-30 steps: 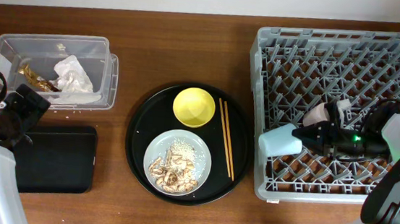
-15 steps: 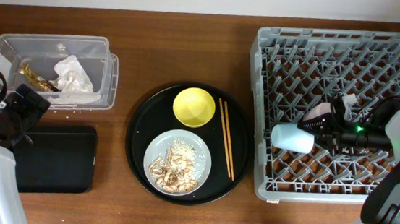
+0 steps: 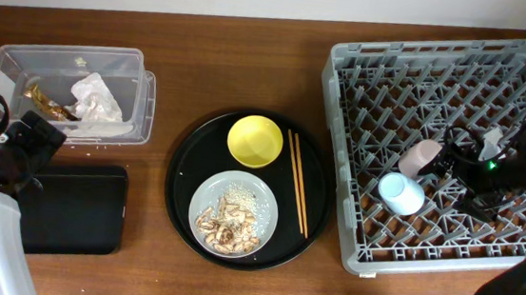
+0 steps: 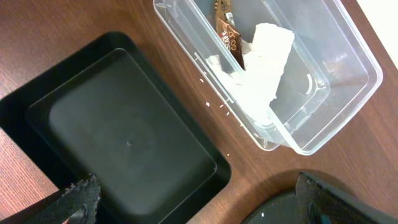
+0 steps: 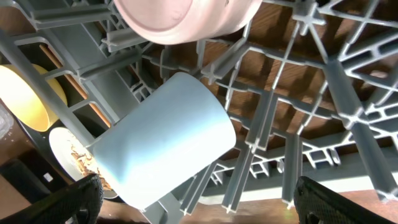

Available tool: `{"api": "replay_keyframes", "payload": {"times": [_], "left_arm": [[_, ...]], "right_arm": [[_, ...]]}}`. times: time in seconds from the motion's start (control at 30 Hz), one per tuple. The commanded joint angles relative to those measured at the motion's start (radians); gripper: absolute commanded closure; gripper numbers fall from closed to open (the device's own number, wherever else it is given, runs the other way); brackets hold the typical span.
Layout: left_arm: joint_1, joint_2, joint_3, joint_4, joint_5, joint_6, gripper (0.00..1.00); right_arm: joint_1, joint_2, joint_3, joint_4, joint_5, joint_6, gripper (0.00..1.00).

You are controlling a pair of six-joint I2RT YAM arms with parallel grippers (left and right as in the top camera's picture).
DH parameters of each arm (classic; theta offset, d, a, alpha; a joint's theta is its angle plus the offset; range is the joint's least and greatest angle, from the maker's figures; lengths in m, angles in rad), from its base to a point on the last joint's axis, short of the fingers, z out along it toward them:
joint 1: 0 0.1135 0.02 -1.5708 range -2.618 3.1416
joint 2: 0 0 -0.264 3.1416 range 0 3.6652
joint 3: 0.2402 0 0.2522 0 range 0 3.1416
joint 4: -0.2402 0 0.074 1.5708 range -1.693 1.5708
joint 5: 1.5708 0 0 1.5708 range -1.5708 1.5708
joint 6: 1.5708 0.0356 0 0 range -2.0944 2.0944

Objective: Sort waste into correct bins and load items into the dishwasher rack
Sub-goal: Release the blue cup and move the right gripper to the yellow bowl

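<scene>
The light-blue cup (image 3: 400,193) lies tilted among the pegs of the grey dishwasher rack (image 3: 335,144), just below the pink cup (image 3: 420,158). My right gripper (image 3: 449,179) stands open to their right, holding nothing. In the right wrist view the light-blue cup (image 5: 165,149) is apart from my right gripper (image 5: 205,202), with the pink cup (image 5: 180,15) beyond. The yellow bowl (image 3: 255,140) and the plate (image 3: 204,192) with food scraps (image 3: 226,225) sit on the round black tray. My left gripper (image 4: 202,199) hangs open over the shallow black bin (image 4: 124,137).
The clear tub (image 4: 323,68) holds the white napkin (image 4: 264,56) and the brown-gold wrapper (image 4: 229,37). Wooden chopsticks (image 3: 297,182) lie on the right side of the round black tray (image 3: 185,160). Upright pegs crowd the rack around my right gripper.
My right gripper carried the light-blue cup deeper into the rack, opened and let it go. The cup now rests by the pink cup. The left arm has not moved.
</scene>
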Motion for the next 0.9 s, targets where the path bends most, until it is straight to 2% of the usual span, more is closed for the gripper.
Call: {"api": "replay_keyframes", "payload": {"times": [0.0, 0.03, 0.07, 0.1, 0.13, 0.17, 0.33, 0.4, 0.6, 0.7, 0.87], "left_arm": [[0.003, -0.004, 0.005, 0.001, -0.004, -0.008, 0.01], [0.003, -0.004, 0.005, 0.001, -0.004, -0.008, 0.01], [0.003, -0.004, 0.005, 0.001, -0.004, -0.008, 0.01], [0.003, -0.004, 0.005, 0.001, -0.004, -0.008, 0.01], [0.003, -0.004, 0.005, 0.001, -0.004, -0.009, 0.01], [0.003, -0.004, 0.005, 0.001, -0.004, -0.008, 0.01], [0.003, -0.004, 0.005, 0.001, -0.004, -0.008, 0.01], [0.003, -0.004, 0.005, 0.001, -0.004, -0.008, 0.01], [0.003, -0.004, 0.005, 0.001, -0.004, -0.009, 0.01], [0.003, -0.004, 0.005, 0.001, -0.004, -0.008, 0.01], [0.003, -0.004, 0.005, 0.001, -0.004, -0.008, 0.01]], "right_arm": [[0.004, -0.087, 0.02, -0.014, 0.029, 0.012, 0.01], [0.014, -0.108, 0.019, -0.019, 0.029, 0.004, 0.0], [0.034, -0.125, 0.019, -0.024, 0.029, -0.001, 0.09], [0.063, -0.135, 0.019, -0.03, 0.029, -0.015, 0.33], [0.097, -0.135, 0.019, -0.035, 0.029, -0.019, 0.75], [0.135, -0.135, 0.019, -0.038, 0.029, -0.019, 0.96], [0.302, -0.132, 0.016, -0.016, 0.108, -0.016, 0.96], [0.355, -0.108, 0.007, -0.007, 0.194, 0.05, 0.96], [0.36, -0.009, 0.005, 0.031, 0.217, 0.061, 0.96], [0.36, 0.008, 0.005, 0.038, 0.362, 0.163, 0.96], [0.36, -0.024, 0.031, 0.006, 0.41, 0.227, 0.96]]}}
